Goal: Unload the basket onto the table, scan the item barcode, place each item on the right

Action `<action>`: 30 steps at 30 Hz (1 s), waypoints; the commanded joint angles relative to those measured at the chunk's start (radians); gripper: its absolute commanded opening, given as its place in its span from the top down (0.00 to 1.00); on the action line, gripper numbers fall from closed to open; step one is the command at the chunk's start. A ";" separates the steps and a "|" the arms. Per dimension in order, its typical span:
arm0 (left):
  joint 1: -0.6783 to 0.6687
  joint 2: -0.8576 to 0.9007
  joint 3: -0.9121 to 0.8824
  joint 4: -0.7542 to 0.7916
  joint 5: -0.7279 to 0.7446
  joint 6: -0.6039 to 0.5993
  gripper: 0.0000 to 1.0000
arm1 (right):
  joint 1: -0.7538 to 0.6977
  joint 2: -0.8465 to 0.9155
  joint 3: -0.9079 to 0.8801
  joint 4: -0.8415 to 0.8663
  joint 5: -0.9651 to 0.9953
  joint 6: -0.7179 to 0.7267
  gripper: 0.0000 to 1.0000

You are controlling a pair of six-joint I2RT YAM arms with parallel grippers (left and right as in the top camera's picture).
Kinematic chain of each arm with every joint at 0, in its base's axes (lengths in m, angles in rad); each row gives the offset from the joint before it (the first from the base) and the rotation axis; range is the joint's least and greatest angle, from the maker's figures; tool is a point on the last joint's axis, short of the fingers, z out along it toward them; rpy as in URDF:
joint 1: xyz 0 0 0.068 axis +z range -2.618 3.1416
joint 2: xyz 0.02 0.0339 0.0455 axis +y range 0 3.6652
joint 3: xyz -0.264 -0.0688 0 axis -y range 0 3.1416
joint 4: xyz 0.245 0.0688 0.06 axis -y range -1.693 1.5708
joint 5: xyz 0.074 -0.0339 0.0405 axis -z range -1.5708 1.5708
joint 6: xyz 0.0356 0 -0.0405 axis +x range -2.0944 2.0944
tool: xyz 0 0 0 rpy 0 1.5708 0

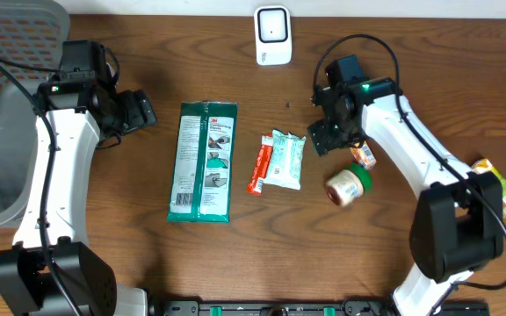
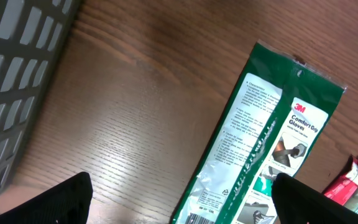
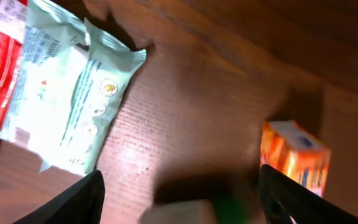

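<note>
Right gripper (image 3: 179, 193) open, empty, above green-lidded jar, box (image 1: 365, 156) just beside, right-centre tabletop.
Left gripper (image 2: 179, 202) open too, near gloves (image 2: 272, 143). Best: pick one item, pinch its edges, leave barcode bare, tilt toward scanner (image 1: 272, 35) at far edge.

A grey slatted basket (image 1: 3, 149) fills the upper left of the overhead frame and the upper left corner of the left wrist view, bordering the brown wood-grain table (image 1: 148, 263), while a black rail (image 1: 262, 308) lines the bottom edge.
</note>
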 commanded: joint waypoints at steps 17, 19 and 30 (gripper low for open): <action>0.005 0.005 0.003 -0.003 0.002 0.006 0.08 | -0.002 -0.048 0.019 -0.238 -0.034 0.082 0.15; 0.005 0.005 0.003 -0.003 0.002 0.006 0.08 | -0.002 -0.048 0.019 -0.232 -0.034 0.082 0.15; 0.005 0.005 0.003 -0.003 0.002 0.006 0.08 | -0.002 -0.050 0.010 -0.300 0.000 0.156 0.19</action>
